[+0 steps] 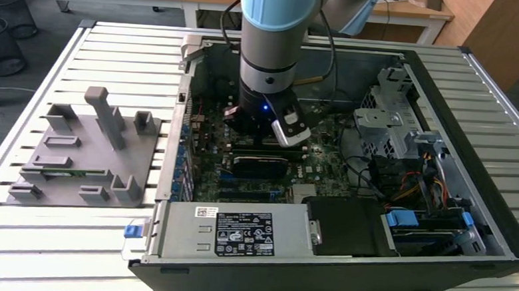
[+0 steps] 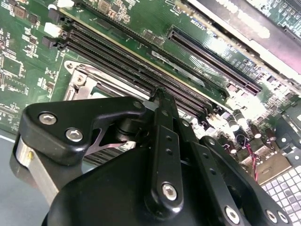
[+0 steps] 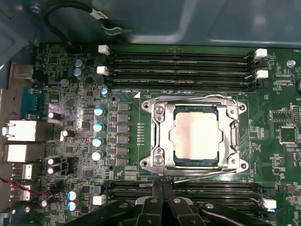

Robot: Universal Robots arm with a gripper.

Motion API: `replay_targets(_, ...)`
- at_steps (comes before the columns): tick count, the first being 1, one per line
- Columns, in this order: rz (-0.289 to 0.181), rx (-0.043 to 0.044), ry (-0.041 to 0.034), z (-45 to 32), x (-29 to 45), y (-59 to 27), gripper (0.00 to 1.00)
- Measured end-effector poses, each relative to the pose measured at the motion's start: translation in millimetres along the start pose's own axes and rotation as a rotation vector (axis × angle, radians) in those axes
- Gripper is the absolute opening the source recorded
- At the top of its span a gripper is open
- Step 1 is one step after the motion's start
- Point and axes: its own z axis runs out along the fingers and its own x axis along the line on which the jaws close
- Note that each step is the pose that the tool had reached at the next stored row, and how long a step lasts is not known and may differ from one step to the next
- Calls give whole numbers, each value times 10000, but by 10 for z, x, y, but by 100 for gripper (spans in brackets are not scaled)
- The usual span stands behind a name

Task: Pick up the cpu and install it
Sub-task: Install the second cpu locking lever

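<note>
The cpu [image 3: 195,135], a square chip with a silver top, lies flat inside the metal socket frame [image 3: 157,136] on the green motherboard in the first wrist view. My gripper [image 3: 161,187] hovers just beside the frame's edge, shut, with nothing between its black fingers. In the second wrist view the gripper [image 2: 160,94] points down at the memory slots [image 2: 122,61], and a corner of the socket frame [image 2: 82,81] shows behind it. In the exterior view the arm [image 1: 268,59] reaches straight down into the open computer case [image 1: 495,218].
Rows of mostly empty memory slots [image 3: 178,70] flank the socket on two sides. A black cable [image 3: 70,14] loops near the case wall. A grey parts fixture [image 1: 81,149] sits on the slatted table at the exterior view's left. The power supply [image 1: 237,231] and drive cage [image 1: 394,112] crowd the case.
</note>
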Motion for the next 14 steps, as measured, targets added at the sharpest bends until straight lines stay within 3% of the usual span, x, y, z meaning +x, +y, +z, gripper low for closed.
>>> replay_targets(7, 0, -34, -1, 12, 57, -11, 11)
replay_targets(14, -1, -94, 0, 41, 69, -14, 11)
